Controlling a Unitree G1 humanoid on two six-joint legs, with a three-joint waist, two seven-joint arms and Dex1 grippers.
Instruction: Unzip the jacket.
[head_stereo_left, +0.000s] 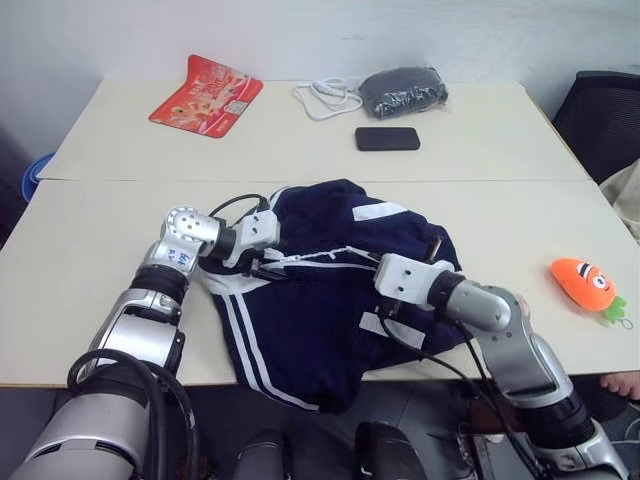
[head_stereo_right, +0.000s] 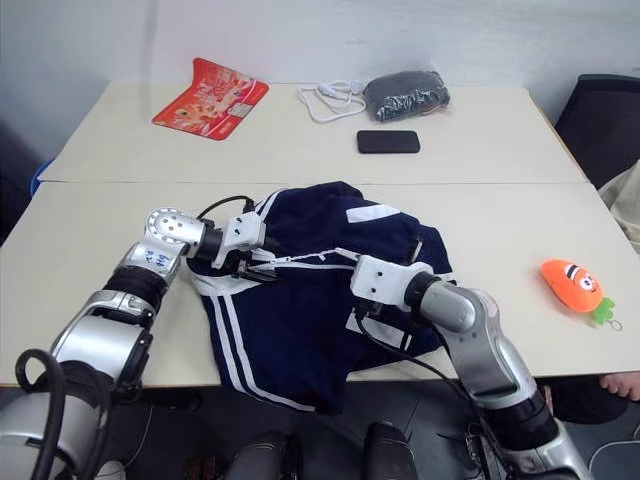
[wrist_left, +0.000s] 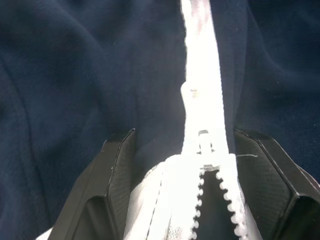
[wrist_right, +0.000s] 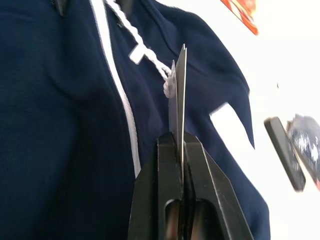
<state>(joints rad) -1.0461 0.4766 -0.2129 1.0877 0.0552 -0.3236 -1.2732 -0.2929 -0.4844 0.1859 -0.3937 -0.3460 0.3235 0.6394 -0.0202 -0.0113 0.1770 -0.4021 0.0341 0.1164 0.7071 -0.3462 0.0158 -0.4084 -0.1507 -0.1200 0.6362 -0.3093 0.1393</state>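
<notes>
Your jacket (head_stereo_left: 330, 290) lies limp over the tabletop's (head_stereo_left: 90, 290) near edge—soft, shifty cloth—so take the zip slider (wrist_left: 202, 145) between the gaping left pincer (wrist_left: 200, 165) while the right pincer (wrist_right: 180, 142), clamped on the paper tag (wrist_right: 179, 95), steadies it.

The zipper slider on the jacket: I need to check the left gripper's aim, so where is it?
In the left wrist view the zipper slider sits between the open left gripper's fingers, on the navy jacket's white zipper.

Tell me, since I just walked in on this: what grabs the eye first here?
The navy jacket heaped at the table's near edge, both arms reaching into it. The left gripper straddles its white zipper, open; the right gripper pinches a thin tag. An orange carrot toy lies on the right.
</notes>
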